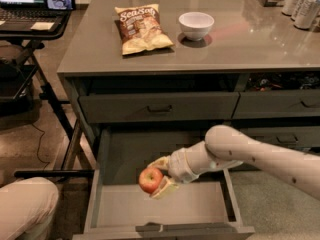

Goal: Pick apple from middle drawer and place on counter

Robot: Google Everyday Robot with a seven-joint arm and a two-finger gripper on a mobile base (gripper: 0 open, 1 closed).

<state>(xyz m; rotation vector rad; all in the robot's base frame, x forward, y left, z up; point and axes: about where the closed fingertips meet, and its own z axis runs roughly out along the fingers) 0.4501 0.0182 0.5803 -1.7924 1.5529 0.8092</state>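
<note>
The apple (pixel 150 180), small, red with a yellowish patch, sits between the fingers of my gripper (pixel 159 178), which is shut on it. The gripper holds the apple in the air above the grey inside of the open middle drawer (pixel 165 207), left of centre, near the height of the drawer's side walls. My white arm reaches in from the lower right. The grey glossy counter (pixel 235 46) spans the top of the view, well above the apple.
A chip bag (pixel 141 28) and a white bowl (pixel 196 25) lie on the counter; cans (pixel 303 5) stand at its far right. The shallow drawer (pixel 159 107) above is shut. A laptop stand (pixel 30 21) is at left, a pale rounded shape (pixel 25 206) at bottom left.
</note>
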